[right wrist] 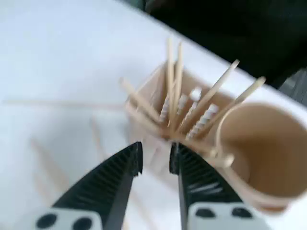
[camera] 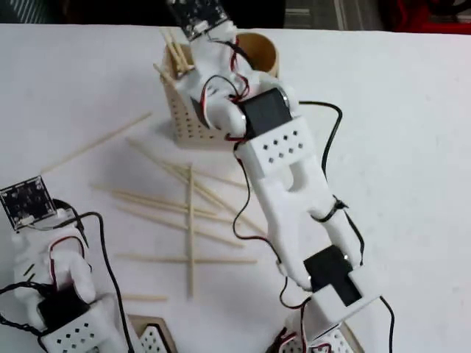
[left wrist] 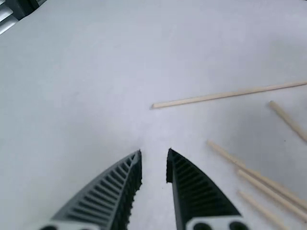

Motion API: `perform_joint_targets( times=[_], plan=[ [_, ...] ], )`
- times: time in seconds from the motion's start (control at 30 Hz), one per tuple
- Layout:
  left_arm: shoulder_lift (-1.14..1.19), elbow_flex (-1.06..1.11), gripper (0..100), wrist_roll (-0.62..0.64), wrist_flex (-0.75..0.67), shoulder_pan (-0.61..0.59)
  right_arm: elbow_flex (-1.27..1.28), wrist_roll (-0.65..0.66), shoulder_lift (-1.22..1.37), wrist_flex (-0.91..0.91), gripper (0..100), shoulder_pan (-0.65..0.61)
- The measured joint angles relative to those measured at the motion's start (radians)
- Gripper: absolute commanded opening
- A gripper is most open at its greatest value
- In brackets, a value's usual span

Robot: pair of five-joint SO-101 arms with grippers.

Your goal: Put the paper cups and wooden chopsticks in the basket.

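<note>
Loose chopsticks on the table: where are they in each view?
High view: loose chopsticks scattered mid-table between the arms, near the basket.
Left wrist view: several lying just beyond the left gripper.
Right wrist view: faint ones beside the basket, beyond the right gripper.
Shared landmark: the white table.

The right gripper (right wrist: 154, 155) hangs just above a slotted basket (right wrist: 149, 88), jaws a little apart with nothing between them. A bunch of chopsticks (right wrist: 171, 72) stick up out of the basket, fanning every which way. A paper cup (right wrist: 259, 139) sits right against it, mouth open. One blurry loose chopstick (right wrist: 62, 103) lies on the white tabletop (right wrist: 57, 48).
</note>
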Motion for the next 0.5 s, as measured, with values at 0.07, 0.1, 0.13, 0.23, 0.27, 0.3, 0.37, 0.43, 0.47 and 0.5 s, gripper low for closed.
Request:
perform_joint_targets(
  times=[0.07, 0.1, 0.13, 0.23, 0.27, 0.3, 0.37, 0.43, 0.47, 0.5],
  plan=[
    [0.000, 0.000, 10, 0.000, -0.005, 0.000, 0.000, 0.000, 0.000, 0.084, 9.8, -0.028],
    [0.000, 0.000, 10, 0.000, -0.005, 0.000, 0.006, 0.000, 0.000, 0.120, 9.8, -0.043],
    [0.000, 0.000, 10, 0.000, -0.005, 0.000, 0.018, 0.000, 0.000, 0.147, 9.8, -0.058],
    [0.000, 0.000, 10, 0.000, -0.006, 0.000, 0.084, 0.000, 0.015, 0.183, 10.1, -0.104],
    [0.000, 0.000, 10, 0.000, -0.008, 0.000, 0.115, 0.011, 0.031, 0.186, 10.2, -0.115],
    [0.000, 0.000, 10, 0.000, -0.008, 0.000, 0.146, 0.038, 0.048, 0.186, 10.2, -0.124],
    [0.000, 0.000, 10, 0.000, -0.008, 0.000, 0.204, 0.080, 0.083, 0.184, 10.6, -0.147],
    [0.000, 0.000, 10, 0.000, -0.008, 0.000, 0.259, 0.095, 0.123, 0.164, 14.1, -0.170],
    [0.000, 0.000, 10, 0.000, -0.008, 0.000, 0.285, 0.097, 0.143, 0.149, 16.9, -0.172],
    [0.000, 0.000, 10, 0.000, -0.008, 0.000, 0.308, 0.098, 0.163, 0.132, 19.6, -0.175]
  ],
)
